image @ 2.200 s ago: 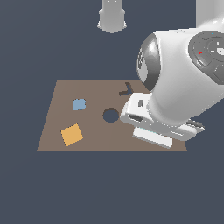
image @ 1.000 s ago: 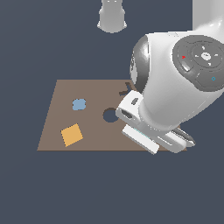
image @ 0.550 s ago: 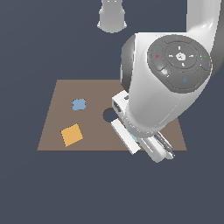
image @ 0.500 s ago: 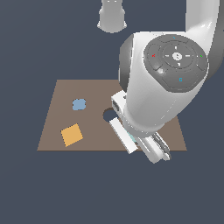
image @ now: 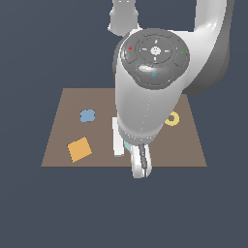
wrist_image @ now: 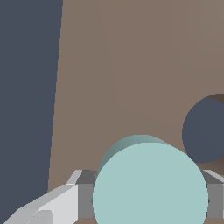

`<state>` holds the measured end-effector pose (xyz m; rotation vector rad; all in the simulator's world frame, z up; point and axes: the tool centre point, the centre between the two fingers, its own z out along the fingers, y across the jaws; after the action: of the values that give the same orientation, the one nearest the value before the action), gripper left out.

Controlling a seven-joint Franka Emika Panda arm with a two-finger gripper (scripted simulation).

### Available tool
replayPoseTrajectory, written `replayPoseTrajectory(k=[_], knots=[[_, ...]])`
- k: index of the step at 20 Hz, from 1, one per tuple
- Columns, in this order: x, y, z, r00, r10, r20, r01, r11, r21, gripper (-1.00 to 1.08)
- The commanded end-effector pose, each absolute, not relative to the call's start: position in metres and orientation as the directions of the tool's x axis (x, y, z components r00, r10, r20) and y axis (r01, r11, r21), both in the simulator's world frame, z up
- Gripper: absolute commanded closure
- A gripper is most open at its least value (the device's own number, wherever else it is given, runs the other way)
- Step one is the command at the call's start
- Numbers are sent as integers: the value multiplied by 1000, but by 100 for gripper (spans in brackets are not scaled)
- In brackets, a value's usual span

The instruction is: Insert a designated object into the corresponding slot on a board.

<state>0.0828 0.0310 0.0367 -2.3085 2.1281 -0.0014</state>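
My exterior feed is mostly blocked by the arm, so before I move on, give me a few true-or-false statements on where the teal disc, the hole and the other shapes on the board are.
1. The teal disc sits between the fingers. True.
2. The disc is already seated in the dark circular hole. False: in the wrist view the hole is open and beside the disc.
3. The yellow ring lies on the board. True.
4. The orange square patch is stacked on the small blue block. False: they lie apart on the board.
5. The exterior view shows the hole clearly. False: the arm covers it.
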Motion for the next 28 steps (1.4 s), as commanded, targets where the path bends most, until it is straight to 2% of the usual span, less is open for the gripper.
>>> replayPoseTrajectory(k=[1, 8, 14, 21, 28], knots=[[77, 23, 38, -39, -999, -1, -999, 39, -3, 108], [57, 6, 39, -336, -942, -2, -942, 336, -2, 108], [42, -1, 40, -511, -860, -2, -860, 511, -2, 108], [29, -3, 40, -633, -774, -2, -774, 633, -1, 108], [23, -4, 41, -684, -729, -2, -729, 684, -1, 108]])
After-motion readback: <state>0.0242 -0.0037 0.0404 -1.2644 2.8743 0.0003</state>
